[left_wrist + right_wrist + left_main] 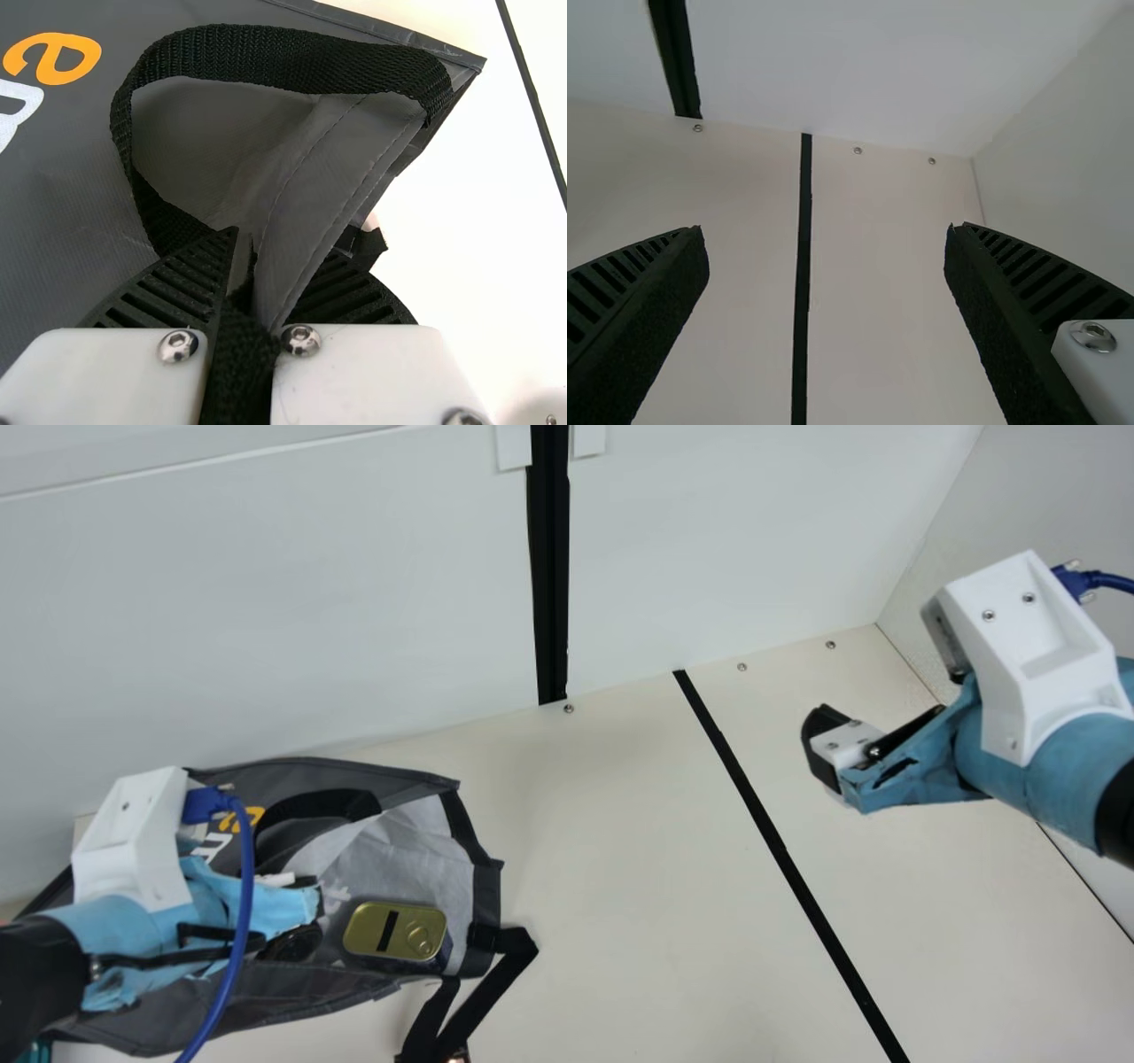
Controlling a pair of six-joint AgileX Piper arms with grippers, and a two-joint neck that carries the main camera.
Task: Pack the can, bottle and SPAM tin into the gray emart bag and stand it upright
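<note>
Cream tabletop (656, 921): our left tool (282, 243) pinches gray fabric bag (425, 828), likely limp, best held by stitched hem (332, 195); right tool (825, 232) spread

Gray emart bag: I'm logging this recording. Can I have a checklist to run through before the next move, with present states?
1. Bag standing upright: not ok, it lies slumped over.
2. Left hand has a grip: ok, bag fabric and a black strap sit between its fingers.
3. SPAM tin fully packed: cannot tell; it shows over the bag's light-gray panel, pull-ring face exposed.
4. Can and bottle inside: cannot tell.
5. Right hand free to help: ok, open, holding nothing, away from the bag.
</note>
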